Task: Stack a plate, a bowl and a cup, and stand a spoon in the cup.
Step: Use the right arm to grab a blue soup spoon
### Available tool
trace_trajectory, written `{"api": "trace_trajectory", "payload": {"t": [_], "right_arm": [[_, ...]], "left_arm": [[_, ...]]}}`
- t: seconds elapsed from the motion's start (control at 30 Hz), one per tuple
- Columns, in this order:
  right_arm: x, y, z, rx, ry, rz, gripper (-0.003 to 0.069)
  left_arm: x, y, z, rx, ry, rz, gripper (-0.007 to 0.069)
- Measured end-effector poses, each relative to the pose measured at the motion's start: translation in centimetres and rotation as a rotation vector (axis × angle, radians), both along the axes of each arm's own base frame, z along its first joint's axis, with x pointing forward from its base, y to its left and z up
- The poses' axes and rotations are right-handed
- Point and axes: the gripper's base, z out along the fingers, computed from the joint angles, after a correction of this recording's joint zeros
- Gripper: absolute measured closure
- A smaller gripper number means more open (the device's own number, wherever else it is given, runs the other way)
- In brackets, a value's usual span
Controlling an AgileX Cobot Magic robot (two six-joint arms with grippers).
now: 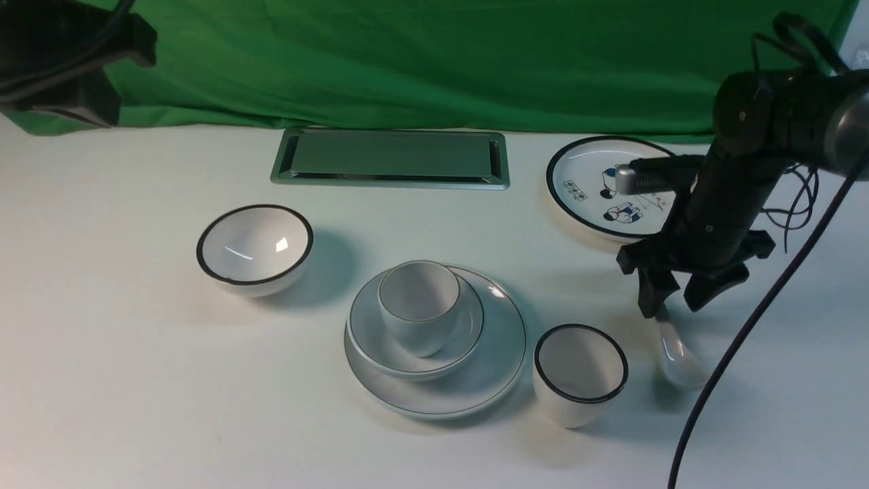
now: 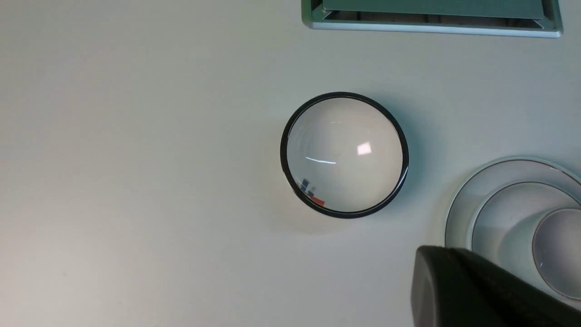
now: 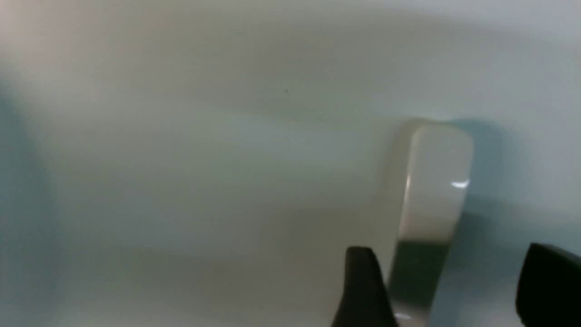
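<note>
The plate (image 1: 492, 380) lies mid-table with the bowl (image 1: 366, 343) in it and the cup (image 1: 419, 305) upright in the bowl. The spoon (image 1: 679, 360) lies flat on the table to their right, scoop nearest me. My right gripper (image 1: 679, 302) is open and low over the spoon's handle, one finger on each side; the right wrist view shows the handle (image 3: 435, 181) between the fingertips (image 3: 363, 290). My left gripper (image 2: 442, 256) is shut and empty, raised at the far left, with the plate's rim (image 2: 456, 213) beside it only in the left wrist view.
A black-rimmed bowl (image 1: 254, 248) stands left of the stack. A black-rimmed cup (image 1: 579, 373) stands between the stack and the spoon. A cartoon-print plate (image 1: 584, 170) lies at the back right behind my right arm. A metal hatch (image 1: 390, 157) is set in the table's back.
</note>
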Motion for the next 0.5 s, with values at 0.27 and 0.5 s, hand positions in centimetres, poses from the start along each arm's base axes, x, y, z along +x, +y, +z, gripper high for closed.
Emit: {"api": "trace_trajectory", "payload": {"t": [0.27,0.5], "right_arm": [[0.1,0.0,0.5,0.003,-0.005,-0.011,0.0491],[-1.9,2.4,11.7,0.227,-0.474,0.011,0.0491]], "left_arm": [[0.0,-0.1,0.0,-0.006,0.001,-0.001,0.062],[0.0,-0.4,0.0,-0.031,0.003,-0.024,0.062]]}}
